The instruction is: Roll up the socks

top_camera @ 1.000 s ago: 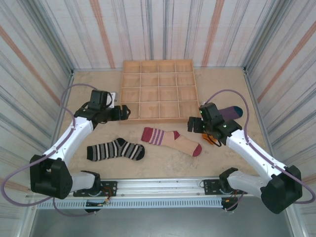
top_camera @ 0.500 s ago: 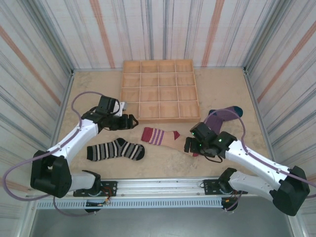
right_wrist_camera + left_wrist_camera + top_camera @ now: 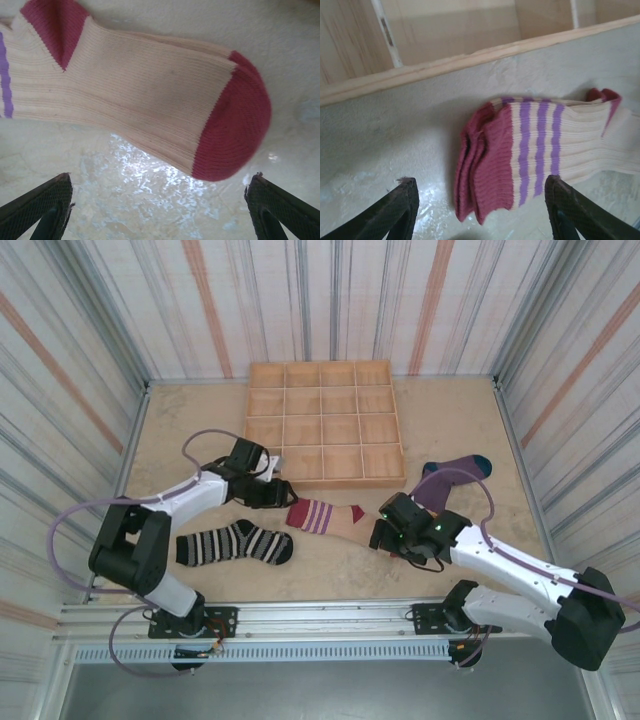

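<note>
Tan sock [image 3: 345, 523] lies flat btwn the arms; L gripper [image 3: 479, 210] spread, cuff [image 3: 487, 160] just ahead of it; R gripper [image 3: 157, 200] spread, toe [image 3: 235, 130] just ahead; fabric looks soft, light, floppy, so prob. best pinched at toe edge.

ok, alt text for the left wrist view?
A tan sock with dark red cuff and purple stripes lies on the table, the fingers of the open left end effector framing its cuff. A wooden tray edge runs behind.
</note>
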Controlling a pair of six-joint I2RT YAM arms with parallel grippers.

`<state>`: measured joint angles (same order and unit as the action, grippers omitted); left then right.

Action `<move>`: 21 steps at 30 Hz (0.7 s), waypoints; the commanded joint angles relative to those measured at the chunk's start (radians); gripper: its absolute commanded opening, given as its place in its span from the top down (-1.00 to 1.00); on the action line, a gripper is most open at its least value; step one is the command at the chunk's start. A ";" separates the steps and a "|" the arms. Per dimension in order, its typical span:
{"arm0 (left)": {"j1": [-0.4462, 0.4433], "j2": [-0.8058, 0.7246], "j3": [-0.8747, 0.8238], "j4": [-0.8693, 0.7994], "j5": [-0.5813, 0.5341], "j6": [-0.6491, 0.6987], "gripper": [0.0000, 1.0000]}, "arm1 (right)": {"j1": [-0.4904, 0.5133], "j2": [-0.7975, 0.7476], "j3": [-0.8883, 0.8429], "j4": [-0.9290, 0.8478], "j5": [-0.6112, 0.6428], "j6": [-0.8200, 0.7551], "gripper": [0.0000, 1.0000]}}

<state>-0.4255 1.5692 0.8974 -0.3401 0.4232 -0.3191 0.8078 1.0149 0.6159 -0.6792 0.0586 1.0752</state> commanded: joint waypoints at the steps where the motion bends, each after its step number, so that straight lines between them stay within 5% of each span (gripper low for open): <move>1: -0.002 0.049 0.050 0.021 0.019 0.028 -0.33 | 0.006 0.012 -0.039 0.109 -0.049 0.078 -0.82; 12: -0.048 0.141 0.071 0.059 0.012 0.010 -0.29 | -0.026 0.184 -0.026 0.219 -0.041 0.067 -0.83; 21: -0.058 0.156 0.049 0.053 0.005 -0.006 -0.28 | -0.220 0.289 -0.013 0.224 -0.144 -0.230 -0.90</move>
<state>-0.4736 1.7226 0.9493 -0.2787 0.4267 -0.3191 0.6445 1.2575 0.5968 -0.4263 -0.0338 1.0027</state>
